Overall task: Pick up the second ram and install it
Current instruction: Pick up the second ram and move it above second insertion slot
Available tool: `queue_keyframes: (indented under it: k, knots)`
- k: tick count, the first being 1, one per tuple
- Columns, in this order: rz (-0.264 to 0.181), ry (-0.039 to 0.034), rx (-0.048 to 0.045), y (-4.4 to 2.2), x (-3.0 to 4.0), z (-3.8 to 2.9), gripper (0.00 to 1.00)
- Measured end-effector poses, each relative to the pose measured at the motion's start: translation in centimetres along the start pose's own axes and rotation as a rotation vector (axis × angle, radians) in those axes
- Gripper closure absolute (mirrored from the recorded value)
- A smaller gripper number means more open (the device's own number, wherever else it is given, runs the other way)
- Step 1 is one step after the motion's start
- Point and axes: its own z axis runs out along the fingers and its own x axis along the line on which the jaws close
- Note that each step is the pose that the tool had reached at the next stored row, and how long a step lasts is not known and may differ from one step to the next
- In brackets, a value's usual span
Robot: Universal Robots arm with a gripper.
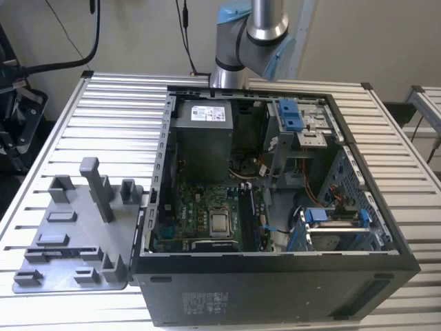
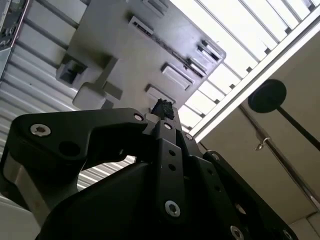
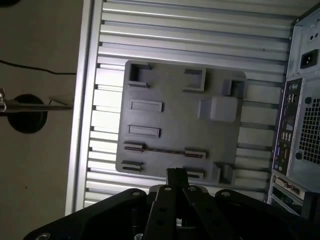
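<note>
The second ram (image 3: 165, 150) was seen slotted lengthwise in the grey fixture (image 3: 175, 110), below the end effector (image 3: 175, 173), which was closed on nothing.

A robot arm (image 1: 266, 19) of smooth silver-grey metal tube is seen in the exterior view. It is joined to a rounded grey joint housing (image 1: 238, 48), which is closed by light-blue plastic caps (image 1: 231, 14). In the second wrist view a matte black hand (image 2: 163, 107) is shown, built of flat-sided links with rounded ends. The links are pinned by bright silver socket-head screws (image 2: 40, 130), and the narrow central bar is drilled with a row of small round holes. In the first wrist view the hand (image 3: 175, 176) is seen as 2 slim black fingers rising from angular black links.
</note>
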Motion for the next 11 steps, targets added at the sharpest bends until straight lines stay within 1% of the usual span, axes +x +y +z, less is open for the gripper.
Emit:
queue_keyframes:
  k: [5,11]
  knots:
    - [-0.04,0.0018,0.0011,0.0,0.03,0.0,0.89]
    - [-0.12,0.0051,0.0032,0.0,0.07,0.01,0.89]
